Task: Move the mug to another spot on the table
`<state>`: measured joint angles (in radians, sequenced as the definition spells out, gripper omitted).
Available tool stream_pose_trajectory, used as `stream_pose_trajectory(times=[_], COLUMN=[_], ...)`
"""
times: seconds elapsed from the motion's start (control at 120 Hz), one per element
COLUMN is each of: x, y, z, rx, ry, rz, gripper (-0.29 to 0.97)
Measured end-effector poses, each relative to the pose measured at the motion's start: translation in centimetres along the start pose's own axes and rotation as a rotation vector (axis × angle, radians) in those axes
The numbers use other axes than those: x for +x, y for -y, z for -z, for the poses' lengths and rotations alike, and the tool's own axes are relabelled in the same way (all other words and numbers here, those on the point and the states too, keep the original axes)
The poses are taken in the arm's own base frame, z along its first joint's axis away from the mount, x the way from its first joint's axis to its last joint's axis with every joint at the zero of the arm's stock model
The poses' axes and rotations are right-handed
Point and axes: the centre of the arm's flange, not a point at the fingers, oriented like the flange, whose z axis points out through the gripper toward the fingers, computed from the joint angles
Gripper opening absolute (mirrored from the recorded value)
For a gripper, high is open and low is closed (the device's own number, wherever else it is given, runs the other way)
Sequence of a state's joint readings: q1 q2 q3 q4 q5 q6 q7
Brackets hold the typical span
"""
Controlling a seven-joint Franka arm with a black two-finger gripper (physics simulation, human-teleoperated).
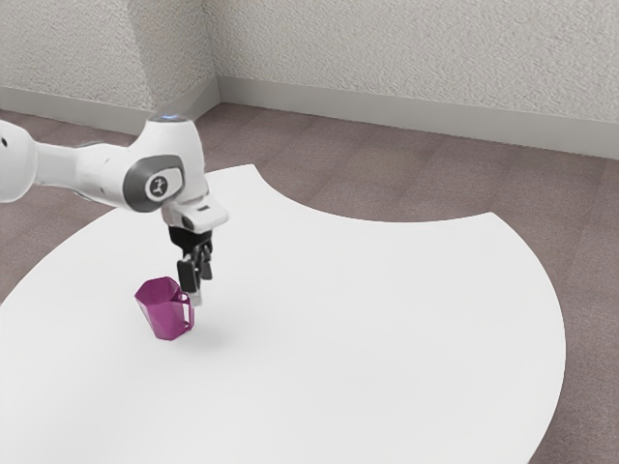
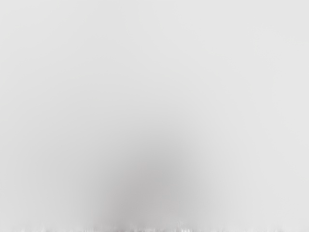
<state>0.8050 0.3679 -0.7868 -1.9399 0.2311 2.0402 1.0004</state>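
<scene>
1. Mug (image 1: 162, 309), exterior view: the magenta, faceted mug is over the part of the worktop (image 1: 387, 319) toward the exterior view's left, well in from the worktop's rim. It is upright, not tilted.
2. Exterior view, why it seems to lean: the handle (image 1: 189, 311) is on the side under the hand, and the tilt is only the camera's slant. A soft shadow lies on the worktop just beside its base. I cannot tell whether the base is fully clear of the surface.
3. Exterior view, gripper (image 1: 194, 290): it points straight down at the worktop from the white arm (image 1: 106, 174). Its black fingers are apart, beside the mug's handle, not yet gripping it. The gap between them is open, and they grip nothing.
4. Wrist view: pale worktop surface lies under the hand, with a dim grey smudge (image 2: 145, 193) at the lower edge. It is probably shadow or the mug, too blurred to say which.
5. Judgement: the grasp is not made yet and the approach to the handle is the step in hand. A one-sided pinch would let the mug swing, so it would call for slow travel across the worktop.
</scene>
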Motion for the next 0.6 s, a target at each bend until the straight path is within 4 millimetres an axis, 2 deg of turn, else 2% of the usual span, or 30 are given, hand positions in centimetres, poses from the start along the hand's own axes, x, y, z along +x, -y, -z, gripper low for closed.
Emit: stream_pose_trajectory(times=[0.1,0.6], x=[-0.7,-3.7], y=[0.4,1.8], z=[-0.8,-3.8], rx=[-0.007,-0.05], ry=[-0.001,-0.004], rz=[0.005,0.04], gripper=[0.66,0.28])
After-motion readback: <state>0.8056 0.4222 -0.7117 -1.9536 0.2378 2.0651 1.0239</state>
